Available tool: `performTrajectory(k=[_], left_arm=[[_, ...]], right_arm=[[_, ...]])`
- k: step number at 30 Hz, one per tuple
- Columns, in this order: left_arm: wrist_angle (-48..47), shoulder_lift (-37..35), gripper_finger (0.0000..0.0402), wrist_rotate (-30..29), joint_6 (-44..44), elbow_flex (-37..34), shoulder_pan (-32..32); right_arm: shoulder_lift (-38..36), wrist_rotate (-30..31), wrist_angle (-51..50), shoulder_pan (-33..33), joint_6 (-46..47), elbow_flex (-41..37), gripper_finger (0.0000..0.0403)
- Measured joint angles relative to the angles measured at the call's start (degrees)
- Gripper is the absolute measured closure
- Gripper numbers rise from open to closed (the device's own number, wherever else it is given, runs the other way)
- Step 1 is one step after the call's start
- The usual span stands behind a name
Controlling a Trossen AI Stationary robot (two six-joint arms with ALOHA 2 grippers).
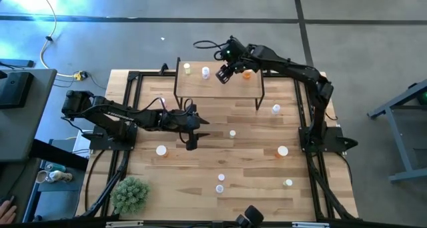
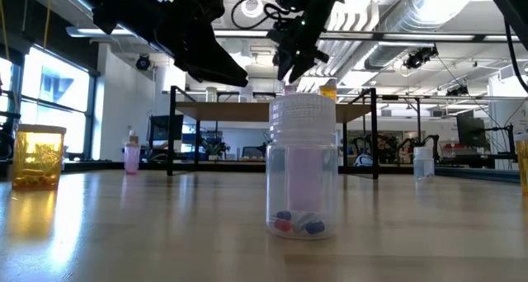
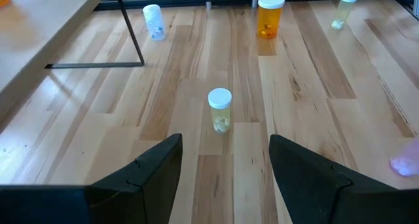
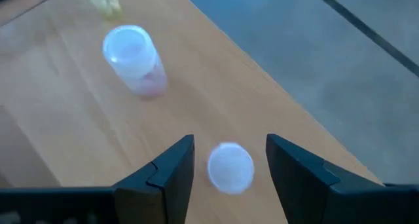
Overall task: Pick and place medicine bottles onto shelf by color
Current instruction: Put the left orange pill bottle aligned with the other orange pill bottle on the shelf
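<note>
Hovering above the shelf (image 1: 218,87), upper centre of the high view, the right gripper (image 1: 224,75) is seen with jaws parted around a white-capped bottle (image 4: 230,167), not clamping it.
The left gripper (image 1: 191,140), mid-frame, is held spread and empty before a yellow-green bottle (image 3: 220,109).

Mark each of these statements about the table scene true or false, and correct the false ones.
1. The right gripper is over the shelf. True.
2. The right gripper's fingers are clamped on a bottle. False: they stand apart, with a white-capped bottle between them, not touched.
3. The left gripper holds a bottle. False: it is open and holds nothing; a yellow-green bottle stands ahead of it.
4. A green plant stands on the table. True.
</note>
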Motion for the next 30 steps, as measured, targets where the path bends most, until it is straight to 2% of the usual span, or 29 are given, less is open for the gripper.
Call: performTrajectory(k=[7, 11, 23, 30], left_arm=[[-1.41, 0.02, 0.0181, -0.02, 0.03, -0.02, -0.50], [-1.24, 0.02, 0.0181, -0.02, 0.03, -0.02, -0.41], [-0.97, 0.02, 0.0178, -0.11, -2.32, -0.02, 0.09], [-2.31, 0.02, 0.0144, -8.19, -3.97, 1.07, 0.09]], right_arm=[[-0.02, 0.06, -8.82, 0.53, -5.82, 8.55, 0.0221], [-0.13, 0.07, -13.24, 1.80, -10.15, 10.60, 0.0221], [-1.25, 0.16, -17.66, 4.28, -15.31, 7.25, 0.0221], [-4.41, 1.74, -18.55, 3.80, -16.49, 5.16, 0.0221]])
